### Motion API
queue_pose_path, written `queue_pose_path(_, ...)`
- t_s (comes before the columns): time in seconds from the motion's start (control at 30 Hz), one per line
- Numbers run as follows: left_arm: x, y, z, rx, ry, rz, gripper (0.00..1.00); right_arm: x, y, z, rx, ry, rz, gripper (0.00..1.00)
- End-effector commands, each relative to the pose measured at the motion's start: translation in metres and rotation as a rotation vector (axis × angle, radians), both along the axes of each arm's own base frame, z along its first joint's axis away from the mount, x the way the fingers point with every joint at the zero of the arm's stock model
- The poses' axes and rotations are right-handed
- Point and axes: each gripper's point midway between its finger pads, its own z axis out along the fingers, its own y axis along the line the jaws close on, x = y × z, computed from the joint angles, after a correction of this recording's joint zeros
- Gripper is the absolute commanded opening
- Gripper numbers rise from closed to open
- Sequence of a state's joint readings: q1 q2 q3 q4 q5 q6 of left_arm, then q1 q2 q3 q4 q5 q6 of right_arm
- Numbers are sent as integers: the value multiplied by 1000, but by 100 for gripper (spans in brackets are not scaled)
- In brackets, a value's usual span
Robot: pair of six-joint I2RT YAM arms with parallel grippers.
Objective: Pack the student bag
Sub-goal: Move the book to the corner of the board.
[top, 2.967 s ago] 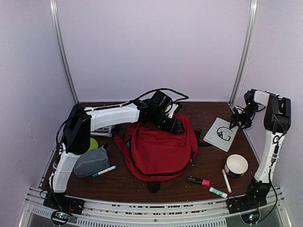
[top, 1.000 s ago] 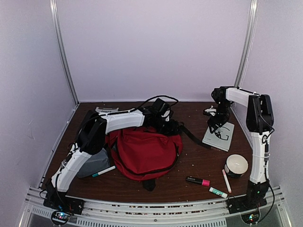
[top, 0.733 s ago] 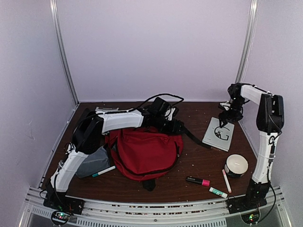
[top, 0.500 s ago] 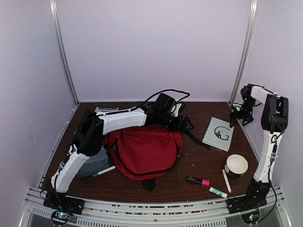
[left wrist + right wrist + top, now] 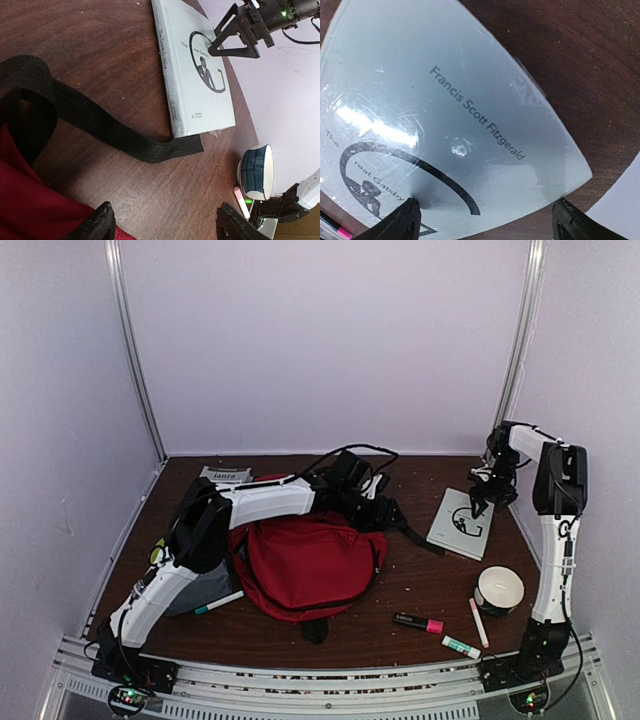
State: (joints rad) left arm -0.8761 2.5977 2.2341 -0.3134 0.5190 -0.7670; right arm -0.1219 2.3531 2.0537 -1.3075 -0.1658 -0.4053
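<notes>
The student bag (image 5: pixel 305 560) lies mid-worktop. My left end effector (image 5: pixel 165 225), open and empty, hangs off the bag's far right corner, over a strap (image 5: pixel 100 125) that reaches the book (image 5: pixel 460 523). My right end effector (image 5: pixel 487 220) spreads wide above that book. I should straddle one edge squarely, clear of the strap. A bowl (image 5: pixel 499 589) sits front right.

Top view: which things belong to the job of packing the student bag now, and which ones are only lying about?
In the job: student bag; book, with the open right fingers over it.
Lying about, perhaps for later: grey pouch; teal pen; pink marker; round white container.
</notes>
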Motion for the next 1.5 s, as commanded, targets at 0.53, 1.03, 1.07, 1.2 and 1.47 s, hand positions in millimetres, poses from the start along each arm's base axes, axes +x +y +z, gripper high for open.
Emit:
queue_pose_path(0.53,28,15,3,-28,51,113,71,12,41,33,96,-70,17,92)
queue_pose_path(1.03,24,16,6,-44,65,106,70,-4,10,10,271,-78,-545,91)
queue_pose_path(1.07,24,17,6,-40,63,110,70,-2,10,8,269,-68,-541,91)
queue_pose_path(1.2,30,34,1,58,34,181,70,8,4,2,240,-65,-592,91)
queue_pose_path(1.47,26,34,29,21,46,177,69,8,36,-10,368,14,-639,92)
